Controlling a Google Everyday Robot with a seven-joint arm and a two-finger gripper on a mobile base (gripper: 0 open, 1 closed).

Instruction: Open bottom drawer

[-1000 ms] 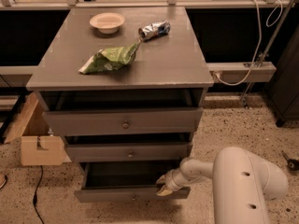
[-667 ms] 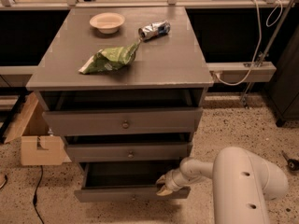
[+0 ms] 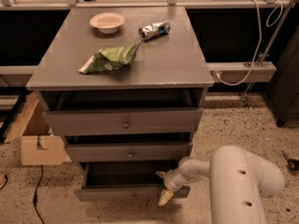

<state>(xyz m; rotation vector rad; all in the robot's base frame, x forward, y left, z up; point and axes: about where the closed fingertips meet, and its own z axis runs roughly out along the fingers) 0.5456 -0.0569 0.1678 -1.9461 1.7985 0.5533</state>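
Note:
The grey cabinet (image 3: 121, 64) has three drawers. The bottom drawer (image 3: 121, 193), the narrowest front with a small knob (image 3: 132, 197), is pulled out and its dark inside shows. My gripper (image 3: 163, 188) is at the right end of this drawer, by its front top edge, on a white arm (image 3: 233, 181) that comes in from the lower right. One pale fingertip (image 3: 163, 198) hangs in front of the drawer face and another sits above its edge. The middle drawer (image 3: 128, 151) and top drawer (image 3: 124, 121) stand slightly out.
On the cabinet top lie a white bowl (image 3: 107, 22), a crushed can (image 3: 154, 30) and a green chip bag (image 3: 110, 59). A cardboard box (image 3: 35, 139) stands on the speckled floor to the left. A white cable tray (image 3: 243, 71) runs at the right.

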